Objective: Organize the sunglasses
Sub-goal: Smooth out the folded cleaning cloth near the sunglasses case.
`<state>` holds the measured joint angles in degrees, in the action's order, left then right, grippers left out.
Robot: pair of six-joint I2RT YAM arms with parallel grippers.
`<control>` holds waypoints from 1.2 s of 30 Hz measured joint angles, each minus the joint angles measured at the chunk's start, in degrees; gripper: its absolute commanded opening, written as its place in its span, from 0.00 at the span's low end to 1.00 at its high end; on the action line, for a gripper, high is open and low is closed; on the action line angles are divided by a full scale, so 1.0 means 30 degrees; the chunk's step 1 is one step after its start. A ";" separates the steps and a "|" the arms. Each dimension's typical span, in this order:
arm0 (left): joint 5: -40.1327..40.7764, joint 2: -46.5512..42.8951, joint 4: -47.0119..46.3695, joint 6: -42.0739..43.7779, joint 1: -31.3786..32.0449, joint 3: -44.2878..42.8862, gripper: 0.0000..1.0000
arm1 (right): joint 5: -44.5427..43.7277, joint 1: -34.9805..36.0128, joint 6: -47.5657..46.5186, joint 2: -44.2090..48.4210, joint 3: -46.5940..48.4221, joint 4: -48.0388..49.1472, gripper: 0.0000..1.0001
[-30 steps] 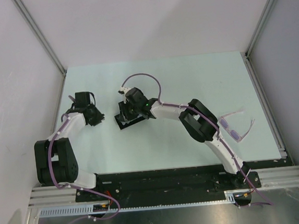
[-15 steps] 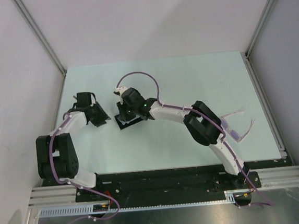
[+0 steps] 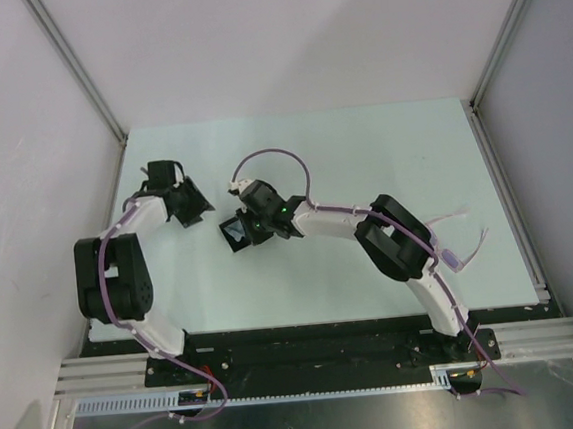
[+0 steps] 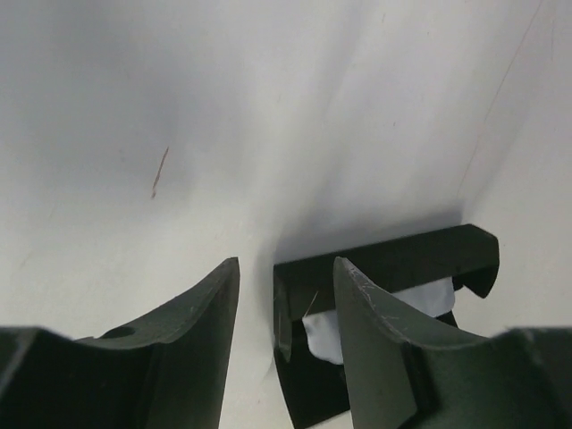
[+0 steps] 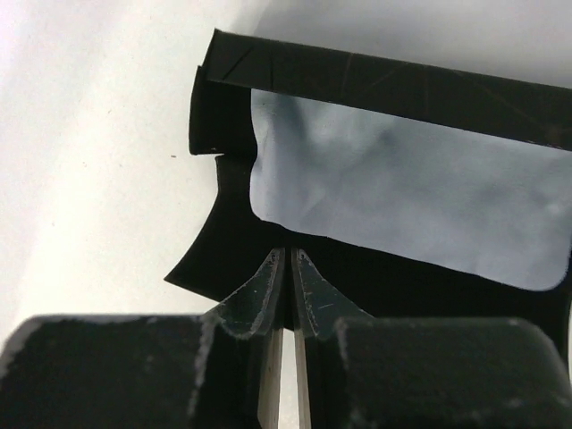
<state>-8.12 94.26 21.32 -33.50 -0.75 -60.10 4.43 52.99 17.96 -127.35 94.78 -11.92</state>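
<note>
Right gripper (image 5: 288,256): fingers together, pinching the near flap of the black oblong case (image 5: 375,79), probably to hold it open. Light blue square cloth (image 5: 402,188) lies inside, just ahead. Left gripper (image 4: 286,266): fingers apart, case just beyond the tips. Thin pink-framed, purple-lensed sunglasses (image 3: 463,252) lie well behind the right gripper, beside its elbow, not yet in the case.

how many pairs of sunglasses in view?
1. The sunglasses lie near the table's right edge, partly covered by the right arm; wrist views show none. Another could be hidden.

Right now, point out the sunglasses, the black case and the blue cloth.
sunglasses (image 3: 451,258), top view, purple lens.
black case (image 5: 384,80), right wrist view, far wall.
blue cloth (image 5: 402,197), right wrist view, its middle.
</note>
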 measured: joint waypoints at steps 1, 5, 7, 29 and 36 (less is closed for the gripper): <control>-0.0007 0.0386 -0.0051 0.0022 0.0000 -0.0328 0.52 | -0.0102 -0.0007 -0.0007 0.0102 -0.0007 -0.0007 0.12; -0.0284 0.2259 -0.0328 0.0226 0.0146 -0.1421 0.50 | -0.0430 -0.0117 0.0051 0.0423 -0.0022 -0.0095 0.15; -0.0670 0.3191 -0.0372 0.0386 0.0328 -0.1712 0.49 | -0.0539 -0.0219 0.0102 0.0437 -0.0022 -0.0095 0.17; -0.1698 0.3847 -0.0532 0.1013 0.1501 -0.1450 0.44 | -0.0641 0.0291 -0.0801 -0.0131 0.1457 -0.1093 0.12; -0.1515 0.3847 -0.0532 0.0969 0.1501 -0.1450 0.43 | -0.0758 0.0393 -0.1020 -0.0750 0.1588 -0.1377 0.12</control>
<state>-12.67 105.80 19.73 -30.59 3.75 -64.45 2.15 54.17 14.90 -129.60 99.55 -16.05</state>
